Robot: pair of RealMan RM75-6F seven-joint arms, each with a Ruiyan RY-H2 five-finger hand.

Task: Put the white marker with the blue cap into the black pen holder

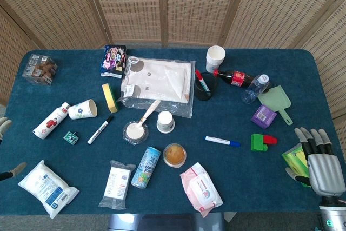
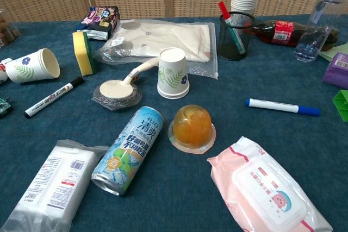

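Note:
The white marker with the blue cap [image 1: 222, 141] lies flat on the blue cloth, right of centre, its cap pointing right; the chest view shows this marker [image 2: 281, 106] too. The black mesh pen holder [image 1: 204, 87] stands upright behind it, with a red-capped marker inside, and appears in the chest view as well [image 2: 235, 36]. My right hand [image 1: 319, 160] hovers at the table's lower right, fingers stretched and apart, holding nothing, well right of the marker. Only the fingertips of my left hand [image 1: 4, 127] show at the far left edge, spread and empty.
A green and red block [image 1: 262, 142] sits just right of the marker, with a purple box [image 1: 264, 116] behind it. A cola bottle [image 1: 236, 78] lies and a water bottle [image 1: 254, 88] stands by the holder. A jelly cup [image 2: 191, 125], a can [image 2: 129, 150] and a wipes pack [image 2: 269, 191] lie nearer the front.

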